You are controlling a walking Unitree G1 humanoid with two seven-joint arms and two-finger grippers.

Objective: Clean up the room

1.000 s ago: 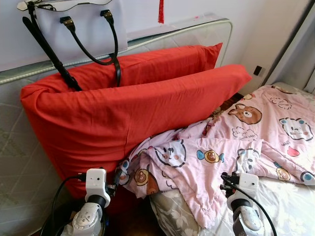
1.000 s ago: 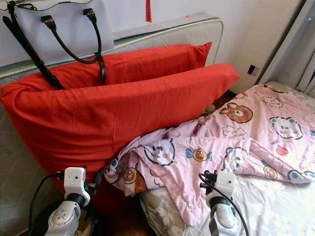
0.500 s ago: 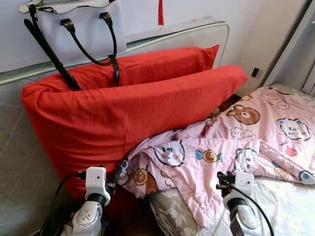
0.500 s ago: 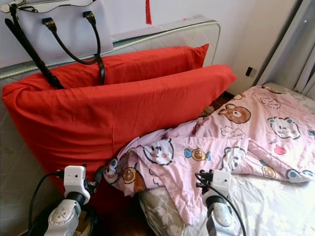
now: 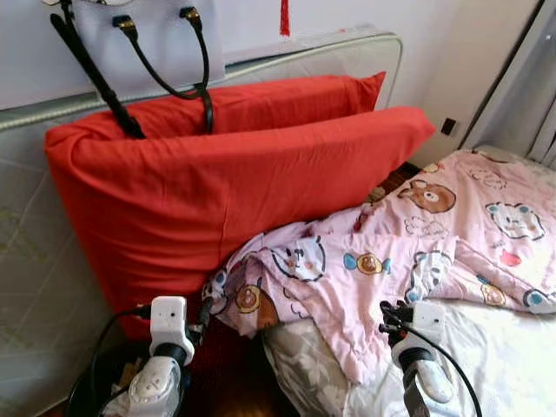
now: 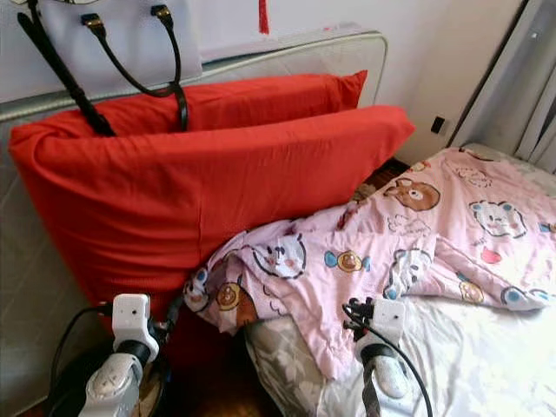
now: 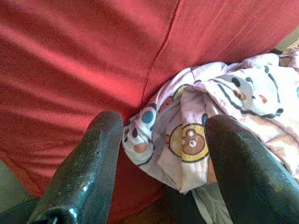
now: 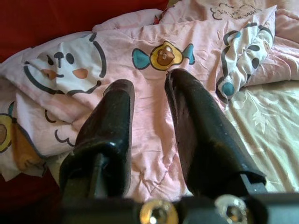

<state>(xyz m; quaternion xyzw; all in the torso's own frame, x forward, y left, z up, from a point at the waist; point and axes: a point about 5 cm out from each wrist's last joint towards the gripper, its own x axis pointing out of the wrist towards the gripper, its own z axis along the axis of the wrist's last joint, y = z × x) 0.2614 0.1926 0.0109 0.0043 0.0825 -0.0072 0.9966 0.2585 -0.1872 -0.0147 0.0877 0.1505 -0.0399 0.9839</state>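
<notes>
The pink cartoon-print blanket [image 5: 408, 261] lies crumpled across the bed [image 5: 512, 365], its bunched end against a big folded red cushion [image 5: 234, 182] propped against an upright mattress, while the left gripper [image 7: 161, 140] and right gripper [image 8: 149, 93] hover near it, jaws parted and holding nothing.

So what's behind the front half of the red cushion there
The back half of the same folded red cushion stands behind the front half, with a quilted mattress upright behind both. A handbag's black straps hang there. Lower down is covered.

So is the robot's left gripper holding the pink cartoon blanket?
No, the left gripper is open, its fingers apart, with the pink cartoon blanket lying beyond them.
</notes>
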